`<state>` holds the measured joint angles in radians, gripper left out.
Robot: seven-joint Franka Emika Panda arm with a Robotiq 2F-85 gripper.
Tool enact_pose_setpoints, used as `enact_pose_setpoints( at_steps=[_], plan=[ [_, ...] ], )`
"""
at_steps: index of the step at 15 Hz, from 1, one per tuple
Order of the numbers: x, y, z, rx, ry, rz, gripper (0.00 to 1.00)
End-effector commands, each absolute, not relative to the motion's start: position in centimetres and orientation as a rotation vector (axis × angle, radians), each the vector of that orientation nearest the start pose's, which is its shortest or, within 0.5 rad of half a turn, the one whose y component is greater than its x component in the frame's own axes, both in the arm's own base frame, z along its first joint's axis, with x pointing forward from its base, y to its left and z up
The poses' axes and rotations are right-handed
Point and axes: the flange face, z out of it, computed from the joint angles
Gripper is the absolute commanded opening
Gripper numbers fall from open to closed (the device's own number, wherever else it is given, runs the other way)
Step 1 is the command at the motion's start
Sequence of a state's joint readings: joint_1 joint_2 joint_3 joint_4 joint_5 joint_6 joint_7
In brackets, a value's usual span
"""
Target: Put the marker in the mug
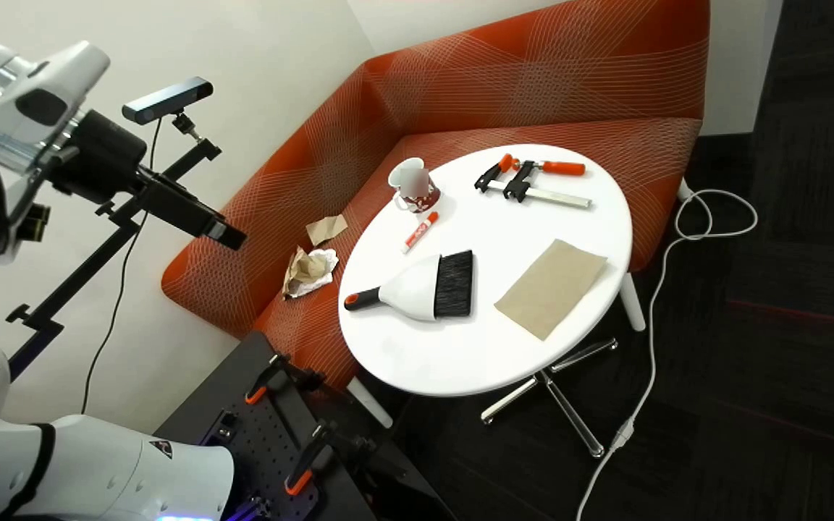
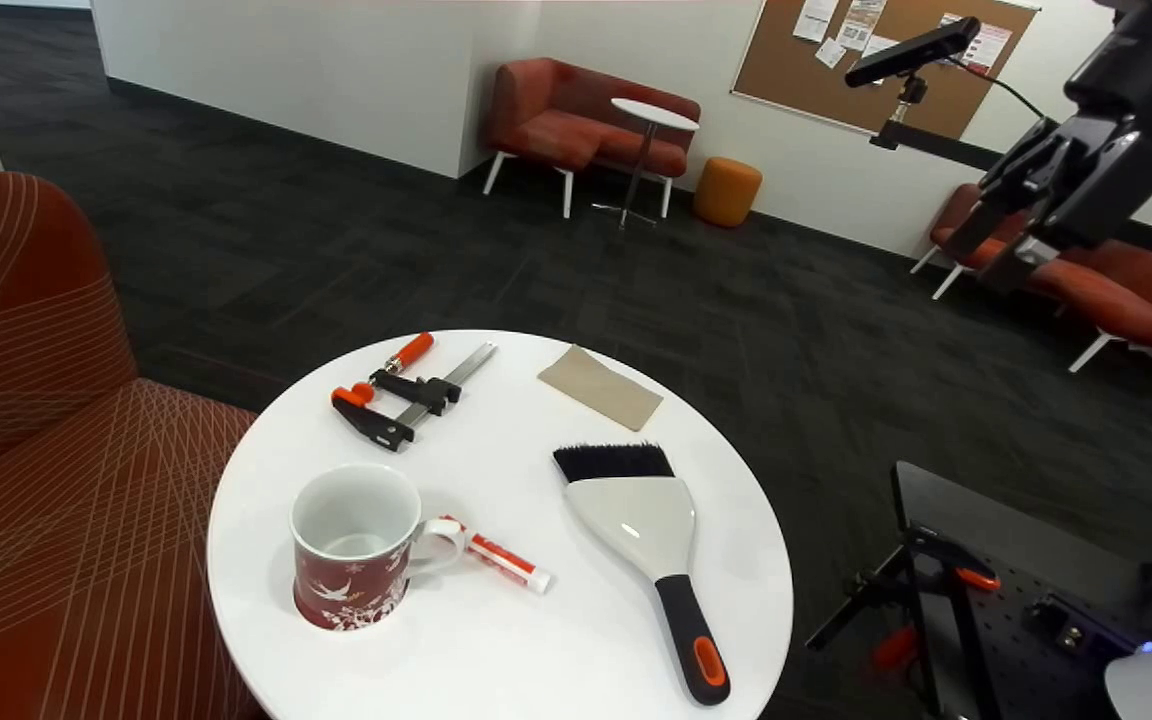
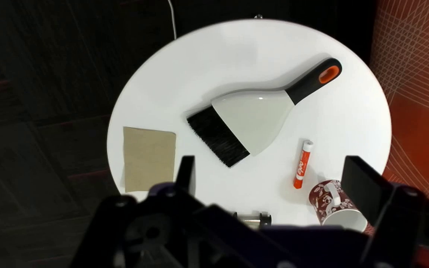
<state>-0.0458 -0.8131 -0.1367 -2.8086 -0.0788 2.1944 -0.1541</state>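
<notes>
The red and white marker [image 1: 420, 232] lies on the white round table [image 1: 395, 354]; it also shows in an exterior view [image 2: 506, 562] and in the wrist view [image 3: 302, 164]. The mug [image 2: 348, 592], white inside with a dark red patterned side, stands upright beside the marker; it also shows in an exterior view [image 1: 429, 200] and in the wrist view [image 3: 326, 201], partly hidden by a finger. My gripper [image 3: 270, 160] is open and empty, high above and apart from the things on the table; it shows in both exterior views [image 1: 227, 231] [image 2: 994, 250].
A white brush with black bristles [image 1: 413, 289] lies mid-table. A tan board [image 1: 552, 289] and a clamp with orange handle [image 1: 533, 187] lie near the table's edge. A red sofa [image 1: 533, 79] borders the table. A camera on a stand [image 1: 168, 100] is near the arm.
</notes>
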Motion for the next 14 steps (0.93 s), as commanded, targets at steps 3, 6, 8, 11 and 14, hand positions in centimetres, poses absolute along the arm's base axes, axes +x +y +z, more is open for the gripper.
enact_pose_setpoints(
  at_steps=[3,6,8,11,14],
  plan=[
    [35.0,-3.2,43.1,-3.155,-0.165,-0.278,1.0],
    [37.8,-1.2,41.2,-3.163,-0.219,-0.259,1.0],
    [39.7,-0.2,39.5,-3.162,-0.231,-0.272,1.0],
    [43.0,1.4,37.0,-3.166,-0.208,-0.302,1.0],
    [46.5,2.9,34.6,-3.156,-0.161,-0.312,1.0]
  ],
)
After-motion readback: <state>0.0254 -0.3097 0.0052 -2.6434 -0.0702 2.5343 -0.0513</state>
